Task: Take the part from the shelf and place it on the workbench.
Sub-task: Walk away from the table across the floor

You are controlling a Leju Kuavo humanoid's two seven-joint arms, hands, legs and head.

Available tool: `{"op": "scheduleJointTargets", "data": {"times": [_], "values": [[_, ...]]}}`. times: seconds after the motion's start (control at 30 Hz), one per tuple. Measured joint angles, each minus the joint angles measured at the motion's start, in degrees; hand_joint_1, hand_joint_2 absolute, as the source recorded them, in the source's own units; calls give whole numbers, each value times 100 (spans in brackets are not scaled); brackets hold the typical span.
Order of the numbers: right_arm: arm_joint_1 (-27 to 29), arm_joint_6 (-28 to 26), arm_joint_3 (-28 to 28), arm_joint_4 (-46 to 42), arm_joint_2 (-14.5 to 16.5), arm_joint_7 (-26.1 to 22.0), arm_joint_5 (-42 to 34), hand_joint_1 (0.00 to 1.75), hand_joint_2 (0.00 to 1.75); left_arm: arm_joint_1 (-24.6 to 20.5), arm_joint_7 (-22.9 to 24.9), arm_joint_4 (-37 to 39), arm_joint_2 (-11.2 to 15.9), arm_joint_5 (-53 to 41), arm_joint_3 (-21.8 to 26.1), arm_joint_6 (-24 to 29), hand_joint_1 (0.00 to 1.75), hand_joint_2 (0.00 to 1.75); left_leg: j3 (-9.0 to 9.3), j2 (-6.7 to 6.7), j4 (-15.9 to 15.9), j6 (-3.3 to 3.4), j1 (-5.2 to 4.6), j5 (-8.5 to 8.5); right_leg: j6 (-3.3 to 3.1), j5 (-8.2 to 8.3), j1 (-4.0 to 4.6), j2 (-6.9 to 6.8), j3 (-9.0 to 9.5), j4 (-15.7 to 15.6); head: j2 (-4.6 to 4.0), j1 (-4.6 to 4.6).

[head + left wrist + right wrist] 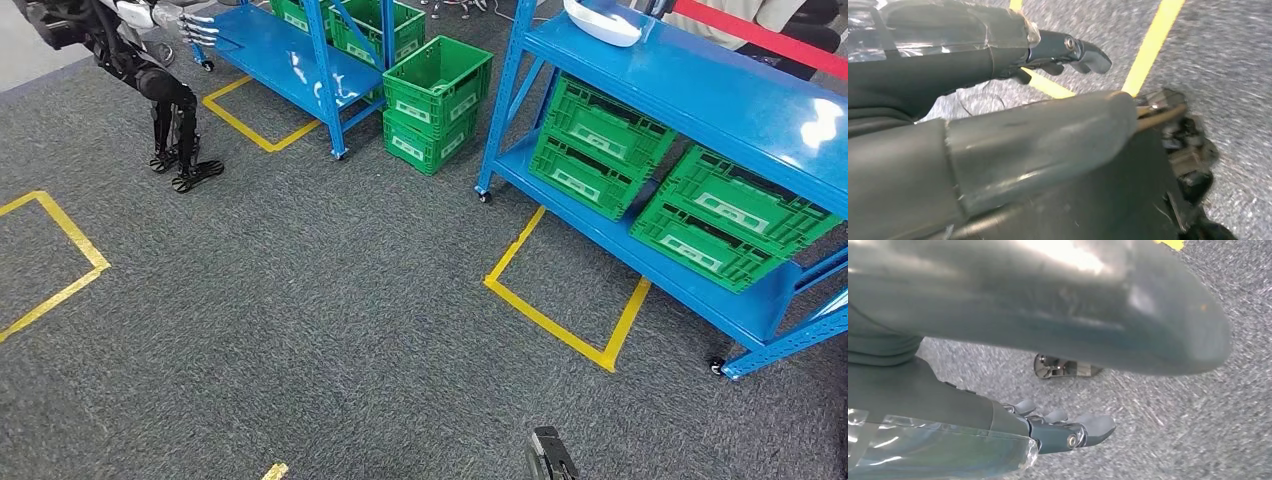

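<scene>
Nearest the head camera, at the bottom edge right of centre, a small dark piece of the robot's own body is seen above the grey carpet. In the left wrist view the left hand is shown with its dark fingers stretched out and slightly curved, nothing between them; the floor and yellow tape lie beyond. In the right wrist view the right hand is likewise seen extended with fingers apart and nothing held, over carpet, though the picture is blurred by motion.

In the head view a yellow tape square is marked on the floor at centre right, just before a blue shelf rack that fills the right of the frame. Green crates are stored on its lower level. On its top surface, at the upper edge of the frame, a white object is seen, possibly the part, cut off by the frame edge. A stack of two green crates stands on the floor between this rack and a second blue rack at upper centre. Another humanoid robot is seen at the upper left, its hand reaching toward that second rack. More yellow tape is laid at the left edge
</scene>
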Motion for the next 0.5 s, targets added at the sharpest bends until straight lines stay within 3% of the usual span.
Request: {"op": "scheduleJointTargets", "data": {"times": [0.03, 0.1, 0.2, 0.33, 0.4, 0.43, 0.47, 0.5], "values": [[-17, 41, 17, 2, 44, 50, 14, 0, 0, 4, -7, 2, 18, 4, -11, 22, 0, 0, 26, 113, -11, 11, -7, -18, 34, -165, -2, -164, -188, 353, 0, 43], [-17, 109, 68, 5, 137, 144, 21, 0, 0, 11, -77, 9, 62, 32, -17, 99, 0, 0, 60, 322, -9, 12, -12, -63, 82, -364, -31, -283, -540, 976, 0, 77], [39, 191, 125, 13, 242, 249, 23, 0, 0, 0, -229, 19, 114, 112, -17, 247, 0, 0, 108, 499, -8, -13, -9, -116, 110, -163, -70, -333, -591, 978, 0, 107], [48, 203, 128, 14, 257, 262, 23, 0, 0, -3, -250, 20, 120, 129, -17, 272, 0, 0, 117, 520, -8, -19, -9, -124, 110, -88, -76, -340, -551, 886, 0, 112], [50, 235, 157, 22, 322, 311, 21, 0, 0, -19, -339, 23, 153, 196, -15, 363, 0, 0, 172, 607, -15, -61, -20, -166, 79, 158, -45, -551, -209, 218, 0, 138], [55, 254, 186, 32, 380, 342, 20, 0, 0, -30, -392, 23, 184, 236, -14, 417, 0, 0, 220, 673, -28, -128, -21, -208, 12, 286, -29, -593, -28, -134, 0, 145], [61, 272, 217, 43, 439, 372, 18, 0, 0, -46, -442, 23, 216, 273, -13, 467, 0, 0, 265, 614, -12, -199, -14, -273, -58, 404, -14, -627, 149, -476, 0, 140], [60, 277, 237, 53, 472, 380, 18, 0, 0, -57, -457, 22, 240, 280, -13, 479, 0, 0, 238, 454, 101, -249, -5, -373, -126, 415, -13, -544, 169, -511, 0, 108]]}}
